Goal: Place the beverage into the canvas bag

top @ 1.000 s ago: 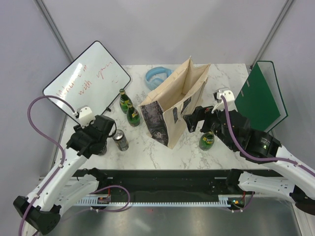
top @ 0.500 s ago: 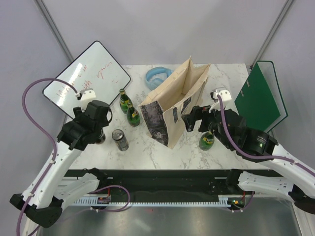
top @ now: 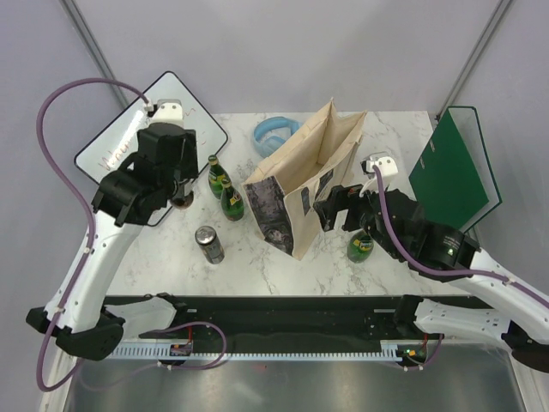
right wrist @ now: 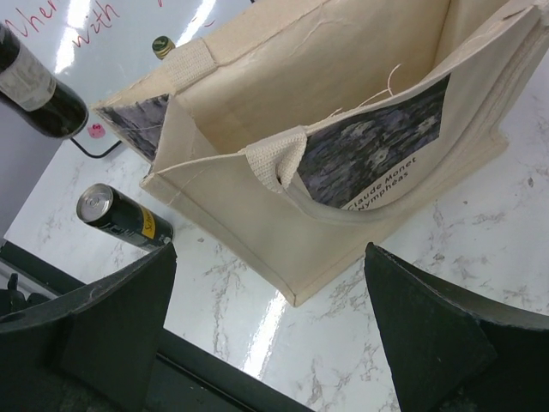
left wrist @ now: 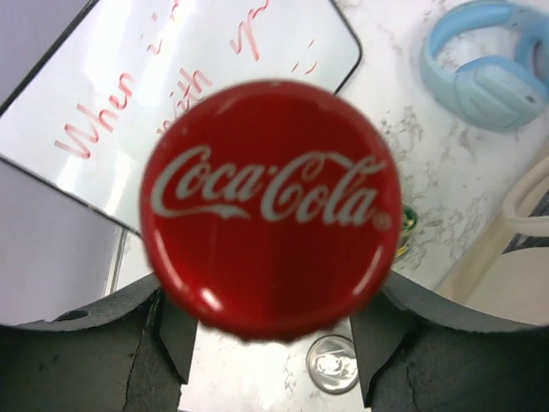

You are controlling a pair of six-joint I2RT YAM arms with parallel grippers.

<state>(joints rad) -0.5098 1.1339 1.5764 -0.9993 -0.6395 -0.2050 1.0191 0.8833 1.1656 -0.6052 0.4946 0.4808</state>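
The bottle (left wrist: 270, 206) cap reads Coca-Cola; canvas bag (right wrist: 244, 227) reads Claude Monet.

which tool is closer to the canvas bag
Right. The right tool sits just beside the canvas bag; the left tool, holding a cola bottle, is by the whiteboard.

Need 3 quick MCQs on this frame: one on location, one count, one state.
1. Where is the can?
A) on the table, left of the bag
B) inside the bag
C) on the floor

2. How many green bottles show from above?
A) one
B) three
C) five

3. The left gripper is:
A) open and empty
B) shut on the red-capped bottle
C) out of view

Answers:
1 A: it stands upright on the marble near the bag's printed face.
2 B: two are left of the bag and one is right.
3 B: the cap sits between the fingers in the left wrist view.
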